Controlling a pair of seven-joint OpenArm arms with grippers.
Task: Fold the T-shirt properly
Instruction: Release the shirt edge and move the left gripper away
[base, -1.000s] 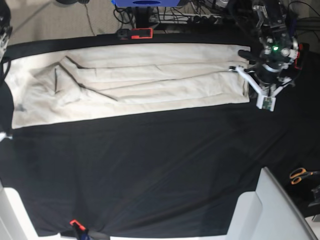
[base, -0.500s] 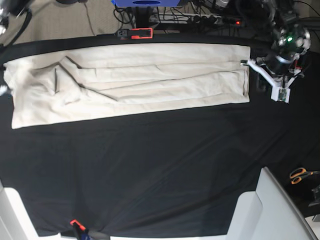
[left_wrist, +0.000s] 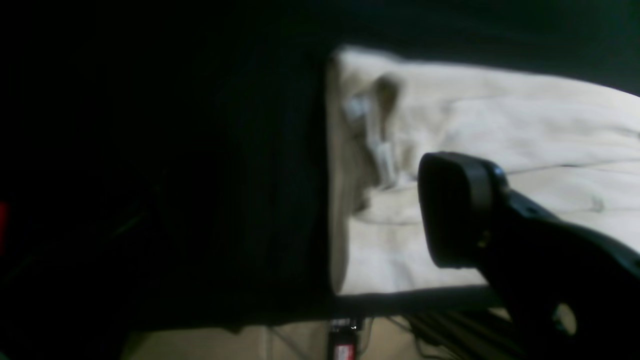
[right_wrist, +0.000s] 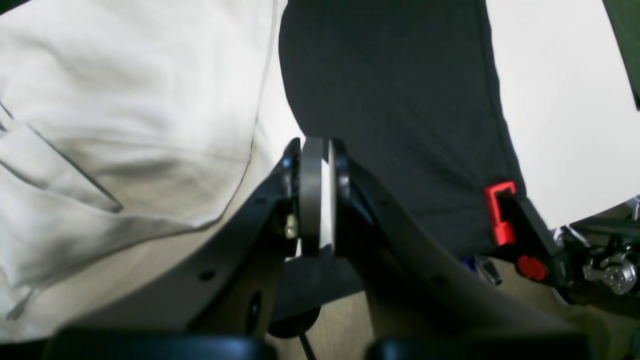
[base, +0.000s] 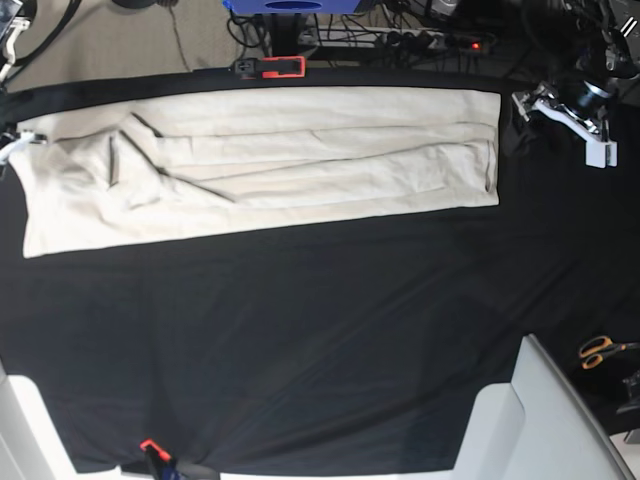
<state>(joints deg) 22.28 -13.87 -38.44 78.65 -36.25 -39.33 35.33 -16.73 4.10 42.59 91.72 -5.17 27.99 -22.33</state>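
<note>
**Both tools off the T-shirt, cloth lying as a long band**

The left tool hangs with its jaws spread wide and nothing between them, just past the T-shirt's right-hand short edge in the base view and apart from it. In the left wrist view one dark finger shows in front of that same cloth edge, with no fabric caught on it.

The right tool has its jaws pressed together on nothing, poised over the T-shirt's opposite end, where the cream cloth meets the black tablecloth; whether it touches the cloth cannot be told.

The T-shirt lies on the far part of the tabletop, folded lengthwise into a long band with creases along it. A red clamp sits just beyond the T-shirt's far long edge. Orange-handled scissors lie well apart from the T-shirt.
</note>
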